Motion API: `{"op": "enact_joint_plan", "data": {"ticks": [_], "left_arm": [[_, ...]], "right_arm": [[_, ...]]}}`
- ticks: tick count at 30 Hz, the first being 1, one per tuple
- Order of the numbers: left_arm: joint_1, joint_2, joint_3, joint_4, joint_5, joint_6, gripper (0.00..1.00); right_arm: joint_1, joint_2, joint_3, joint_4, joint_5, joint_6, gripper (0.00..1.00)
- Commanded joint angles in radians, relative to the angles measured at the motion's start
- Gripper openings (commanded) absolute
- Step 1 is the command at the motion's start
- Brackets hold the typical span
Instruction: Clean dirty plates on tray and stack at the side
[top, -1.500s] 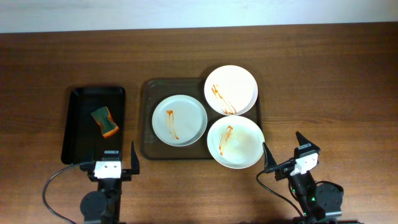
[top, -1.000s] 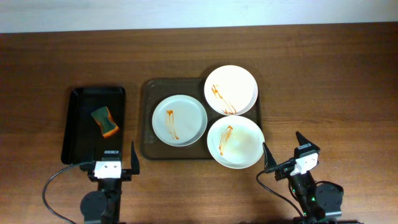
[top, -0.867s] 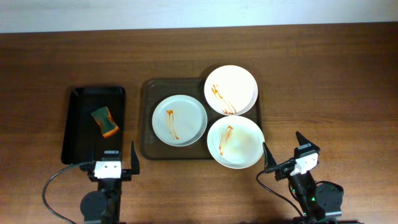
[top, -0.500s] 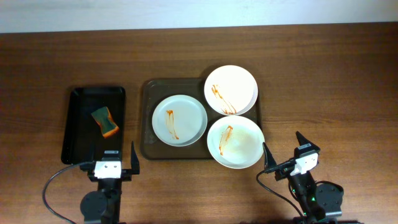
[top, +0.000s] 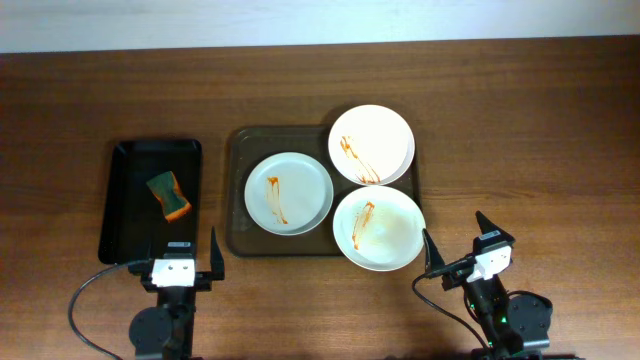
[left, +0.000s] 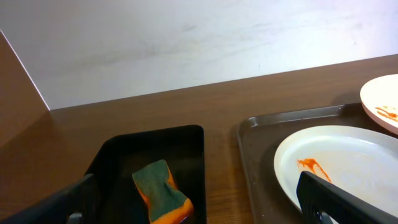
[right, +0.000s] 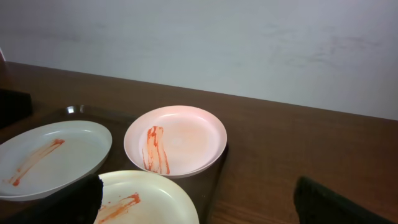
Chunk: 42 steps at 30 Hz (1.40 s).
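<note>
Nearest the robot's base, the left gripper is seen with its fingers spread wide and nothing between them. The right gripper is likewise parted and empty. Both are held well above the bare table, short of the trays.

Just beyond the right gripper, the nearest plate is found at the near right corner of the brown tray, with its edge hanging over the rim. A little further on and to the left, a second plate lies flat inside the tray. Furthest off, the third plate sits at the far right corner, and it too overlaps the rim. Orange-red streaks are carried by all three, so none has been cleaned and nothing has been stacked at the side.

Ahead of the left gripper, a smaller black tray is set beside the brown one, close but apart from it. A green and orange sponge lies in its far half.

The task is judged to be at its very beginning, with fetching the sponge as the step in hand. For that, the left gripper would have to be carried forward over the black tray's near rim, lowered onto the sponge and closed across it. The right gripper could then be used to steady a plate while it is wiped.
</note>
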<state>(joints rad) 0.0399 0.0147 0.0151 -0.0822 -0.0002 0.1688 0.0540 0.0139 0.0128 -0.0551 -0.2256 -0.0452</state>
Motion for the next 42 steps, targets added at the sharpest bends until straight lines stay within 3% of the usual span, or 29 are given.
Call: {"op": "enact_joint_plan", "data": {"ticks": [1, 27, 34, 42], "left_arm": [[-0.005, -0.008, -0.006, -0.002, -0.006, 0.016, 0.99], [-0.005, -0.008, -0.006, -0.002, -0.002, 0.016, 0.99], [-0.005, -0.008, 0.033, 0.015, 0.172, -0.044, 0.99], [-0.005, 0.079, 0.177, 0.012, 0.188, -0.071, 0.99]], "right_arm": [[-0.003, -0.007, -0.007, -0.004, 0.013, 0.0, 0.98], [-0.003, -0.007, -0.007, -0.004, 0.013, 0.0, 0.98], [-0.003, -0.007, -0.007, -0.004, 0.013, 0.0, 0.98], [-0.003, -0.007, -0.007, -0.004, 0.013, 0.0, 0.98]]}}
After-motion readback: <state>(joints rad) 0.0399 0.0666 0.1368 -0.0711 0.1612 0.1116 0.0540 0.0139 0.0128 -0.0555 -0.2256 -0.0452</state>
